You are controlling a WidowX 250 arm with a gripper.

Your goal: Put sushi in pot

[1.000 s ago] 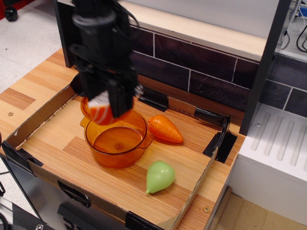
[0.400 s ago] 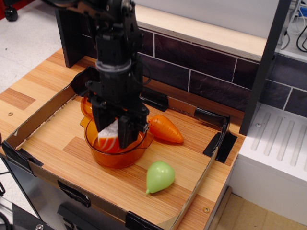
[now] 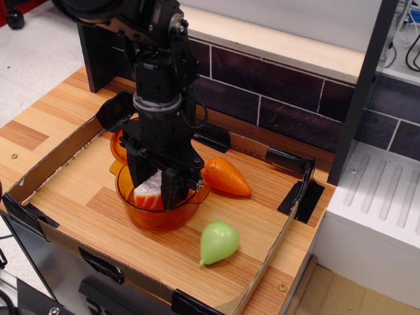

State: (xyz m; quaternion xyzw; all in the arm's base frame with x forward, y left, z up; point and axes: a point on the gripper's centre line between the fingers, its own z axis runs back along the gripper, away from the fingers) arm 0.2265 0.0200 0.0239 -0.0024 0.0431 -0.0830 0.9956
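Observation:
The translucent orange pot [image 3: 159,218] stands at the left middle of the cardboard tray. My black gripper [image 3: 155,191] reaches straight down into the pot, with its fingertips below the rim. The sushi [image 3: 149,195], with white rice on top and an orange-red striped side below, sits between the fingers, low inside the pot near its floor. The fingers stand on both sides of the sushi and seem closed on it. The arm hides the back of the pot.
A plain orange carrot [image 3: 226,177] lies just right of the pot. A pale green pear [image 3: 218,241] lies in front of it to the right. A flat orange lid [image 3: 117,147] peeks out behind the pot. Low cardboard walls [image 3: 58,159] ring the wooden tray.
My gripper has come down from above the pot's back rim into the pot, carrying the sushi. In the last half second it sank a little lower.

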